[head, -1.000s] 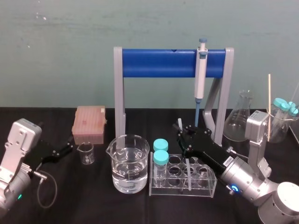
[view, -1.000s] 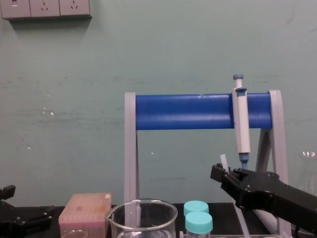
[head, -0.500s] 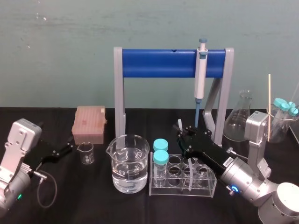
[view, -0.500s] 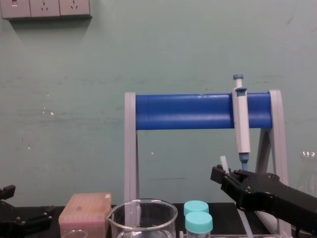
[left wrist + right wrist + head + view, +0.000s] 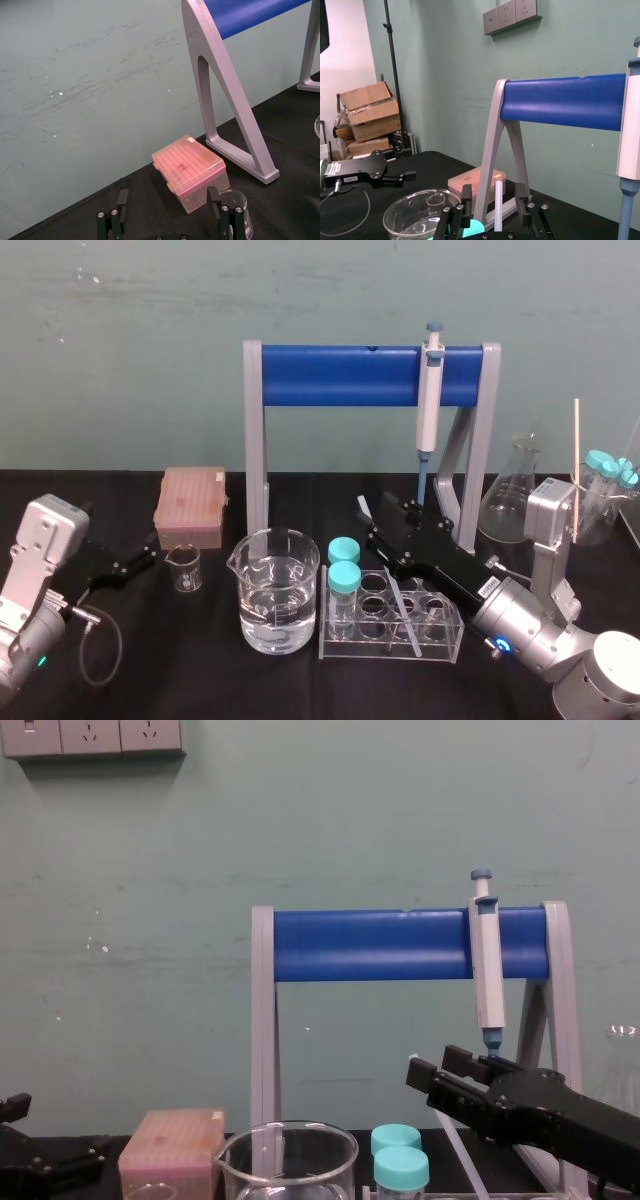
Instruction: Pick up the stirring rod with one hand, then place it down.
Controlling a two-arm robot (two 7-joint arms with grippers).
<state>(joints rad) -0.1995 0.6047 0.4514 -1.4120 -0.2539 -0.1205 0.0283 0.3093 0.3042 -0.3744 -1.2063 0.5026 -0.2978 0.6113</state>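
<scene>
The long, thin, translucent white stirring rod (image 5: 402,602) is seen right of centre in the head view. It is tilted, with its top leaning left and its lower end set in the clear plastic test-tube rack (image 5: 450,645). It is flanked by the fingers of the black right gripper (image 5: 378,522), which are spread apart. In the right wrist view neither finger is seen touching it. The black left gripper (image 5: 140,560), likewise spread, is parked at lower left beside a small glass beaker (image 5: 184,568).

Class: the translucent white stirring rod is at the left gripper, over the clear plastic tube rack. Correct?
No: the translucent white stirring rod is at the right gripper, over the clear plastic tube rack (head view). The left gripper is parked far left.
</scene>
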